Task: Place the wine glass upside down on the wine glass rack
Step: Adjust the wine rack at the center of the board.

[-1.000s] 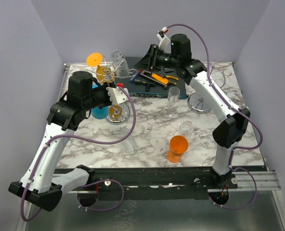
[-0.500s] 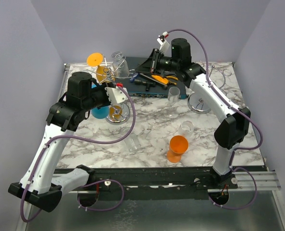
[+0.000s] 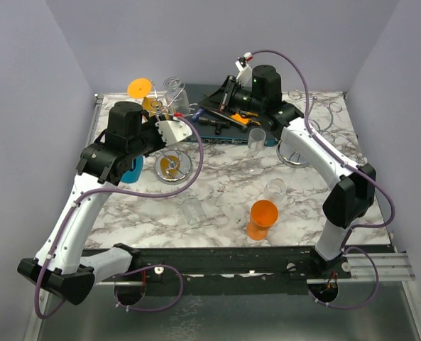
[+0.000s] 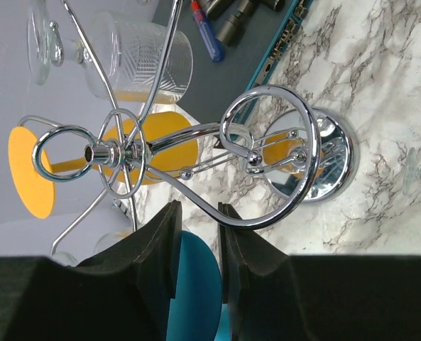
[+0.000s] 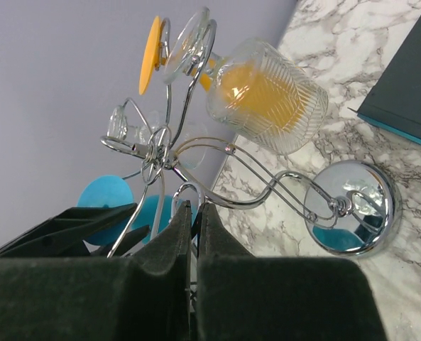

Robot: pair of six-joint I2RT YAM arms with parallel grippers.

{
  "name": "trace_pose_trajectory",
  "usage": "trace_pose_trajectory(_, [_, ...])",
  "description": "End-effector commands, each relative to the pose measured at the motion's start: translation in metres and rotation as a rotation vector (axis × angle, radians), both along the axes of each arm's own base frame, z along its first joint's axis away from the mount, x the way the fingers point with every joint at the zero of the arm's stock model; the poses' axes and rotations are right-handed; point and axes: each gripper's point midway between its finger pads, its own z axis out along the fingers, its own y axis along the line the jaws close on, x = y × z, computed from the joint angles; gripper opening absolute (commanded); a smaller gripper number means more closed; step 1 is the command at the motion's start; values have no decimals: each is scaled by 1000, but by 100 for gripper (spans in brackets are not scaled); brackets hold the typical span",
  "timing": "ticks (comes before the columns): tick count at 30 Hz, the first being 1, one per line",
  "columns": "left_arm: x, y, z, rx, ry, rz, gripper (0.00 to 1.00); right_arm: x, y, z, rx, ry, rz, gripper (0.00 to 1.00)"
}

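**One short reach: the rack's loop lies dead ahead of the glass**

Left wrist view. The left gripper [image 4: 198, 213] comes up from the bottom centre of the frame. Its two dark fingers [image 4: 160, 249] are clamped on the blue wine glass [image 4: 196, 288], whose curved blue wall fills the slot between them. The wine glass rack [image 4: 333, 153] lies sideways across the frame, foot plate at the right and crown at the left. Its big chrome loop [image 4: 275, 89] sits just above and slightly right of the fingertips, near the glass but apart from it. The hang turns on that relation: the loop is straight ahead of the fingers. I cannot tell whether that loop is free, since orange and clear glasses show behind it.

Right wrist view. The right gripper [image 5: 193, 207] stands at the bottom centre, fingers closed on one of the rack's chrome loops. The blue glass shows as two patches at the left middle, beside the other arm's dark fingers. The patches line up roughly along the rack's stem, so I judge the glass's long axis to be near parallel to the stem. Which end is the foot is unclear.

Top view. The rack stands at the upper left with the left gripper just beside it, the arm hiding most of the glass. The right gripper hovers over the dark tool tray [image 3: 228, 136] at the upper centre, holding one of the rack's loops. Both grippers are at the rack.
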Motion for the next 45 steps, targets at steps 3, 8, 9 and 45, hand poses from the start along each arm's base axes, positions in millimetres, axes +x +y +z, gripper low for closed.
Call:
trace_pose_trajectory(3, [21, 10, 6, -6, -23, 119, 31, -39, 23, -11, -19, 25, 71, 0])
trace_pose_trajectory(8, [27, 16, 7, -8, -29, 174, 30, -53, 32, -20, -50, 20, 84, 0])
trace_pose_trajectory(9, [26, 16, 7, -11, -27, 178, 30, -59, 36, -21, -57, 15, 95, 0])
trace_pose_trajectory(45, [35, 15, -5, 13, -9, 184, 30, -113, 32, -75, -179, -15, 131, 9])
